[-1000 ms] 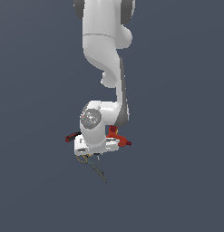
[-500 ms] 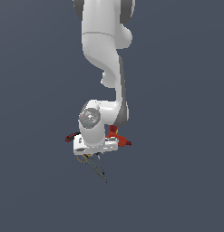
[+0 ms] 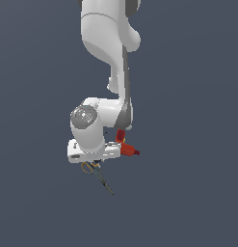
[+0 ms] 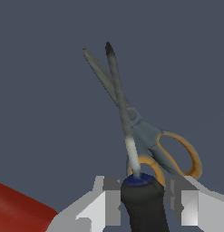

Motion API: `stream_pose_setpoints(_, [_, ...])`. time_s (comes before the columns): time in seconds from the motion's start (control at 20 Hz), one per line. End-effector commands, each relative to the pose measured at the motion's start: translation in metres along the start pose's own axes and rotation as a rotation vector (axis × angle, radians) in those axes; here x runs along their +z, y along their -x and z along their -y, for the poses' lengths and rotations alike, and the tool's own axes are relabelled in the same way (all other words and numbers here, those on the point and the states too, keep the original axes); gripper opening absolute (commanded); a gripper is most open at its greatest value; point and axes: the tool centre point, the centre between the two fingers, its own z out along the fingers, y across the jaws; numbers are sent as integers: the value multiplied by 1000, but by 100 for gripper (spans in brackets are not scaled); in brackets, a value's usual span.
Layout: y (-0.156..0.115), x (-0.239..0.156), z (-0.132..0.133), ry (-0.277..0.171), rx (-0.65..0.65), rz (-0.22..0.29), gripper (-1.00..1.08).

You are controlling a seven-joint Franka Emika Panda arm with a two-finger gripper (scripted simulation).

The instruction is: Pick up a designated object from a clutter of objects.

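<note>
Screwdriver with the blue-tipped black handle sits between the two fingers of the gripper, which press against the handle on both sides and grip it; its thin grey shaft points away from the wrist camera and crosses in front of the scissors. The scissors, with yellow handle loops and grey blades closed together, lie just beyond the shaft on the dark floor. A red tool shows at the edge of the wrist view, beside one finger. In the exterior view the gripper hangs low under the white arm, the scissors peek out below it with their blades toward the exterior view's right, and the red tool lies just beside the hand on the exterior view's right. Compared with a second ago, the hand sits a little higher in the exterior view, and the small red piece seen then at its left no longer shows.
</note>
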Motion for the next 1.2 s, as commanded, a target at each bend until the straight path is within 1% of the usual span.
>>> stream_pose_setpoints(0.0, [-3, -22, -10, 0, -1, -1, -100])
stream_pose_setpoints(0.8, [-30, -176, -80, -6, -10, 7, -100])
stream_pose_setpoints(1.15, [-41, -225, -103, -8, -14, 10, -100])
